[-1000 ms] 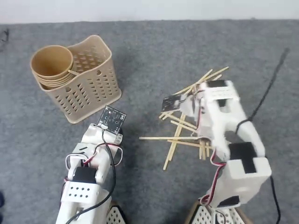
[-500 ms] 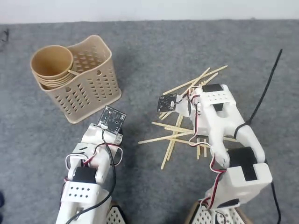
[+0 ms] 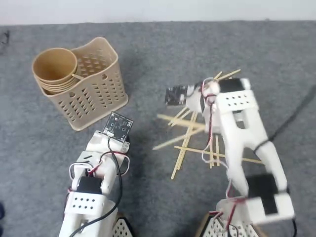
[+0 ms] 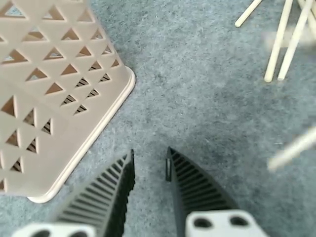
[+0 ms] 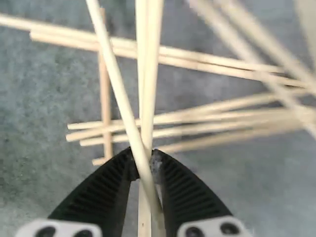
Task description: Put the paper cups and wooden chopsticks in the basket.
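The tan basket [image 3: 101, 91] stands at the back left with a stack of paper cups [image 3: 54, 66] in its left end. Wooden chopsticks [image 3: 190, 140] lie criss-crossed on the grey carpet to the right. My right arm [image 3: 232, 106] hangs over the far part of that pile. Its gripper [image 5: 143, 165] is shut on a few chopsticks [image 5: 147, 74] that run lengthwise between its jaws, with more sticks spread on the carpet below. My left gripper [image 4: 149, 154] sits low by the basket's near corner [image 4: 54, 98], slightly open with nothing between its fingers.
Grey carpet covers the table, with bare room between the basket and the chopstick pile. A black cable [image 3: 296, 113] trails at the right edge. Loose chopstick ends [image 4: 281, 44] lie off to one side of the left gripper.
My right arm has stretched toward the far side with chopsticks in its grip, and the pile below has shifted and spread. The left arm, basket and cups have not moved.
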You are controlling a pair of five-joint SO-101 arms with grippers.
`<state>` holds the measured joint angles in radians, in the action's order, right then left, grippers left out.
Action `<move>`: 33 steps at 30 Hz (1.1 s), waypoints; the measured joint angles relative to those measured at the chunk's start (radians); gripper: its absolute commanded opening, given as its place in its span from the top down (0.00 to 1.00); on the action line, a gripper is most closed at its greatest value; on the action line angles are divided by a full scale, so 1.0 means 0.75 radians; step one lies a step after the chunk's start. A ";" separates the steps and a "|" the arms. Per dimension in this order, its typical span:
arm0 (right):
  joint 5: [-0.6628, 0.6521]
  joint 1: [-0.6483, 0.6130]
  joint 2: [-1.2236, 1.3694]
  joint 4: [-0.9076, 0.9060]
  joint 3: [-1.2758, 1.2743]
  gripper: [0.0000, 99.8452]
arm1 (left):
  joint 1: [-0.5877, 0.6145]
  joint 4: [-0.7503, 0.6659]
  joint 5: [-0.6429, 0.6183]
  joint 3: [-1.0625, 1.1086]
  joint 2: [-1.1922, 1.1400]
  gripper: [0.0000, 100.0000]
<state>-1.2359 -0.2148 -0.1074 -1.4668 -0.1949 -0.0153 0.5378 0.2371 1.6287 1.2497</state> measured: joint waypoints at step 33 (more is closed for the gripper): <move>0.865 -0.675 -0.315 0.959 0.360 0.99 | 0.000 0.000 0.000 0.000 0.000 0.91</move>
<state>-0.5869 -0.7211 -0.3437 -0.7472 0.0752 -0.0153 0.5378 0.2371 1.6287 1.2497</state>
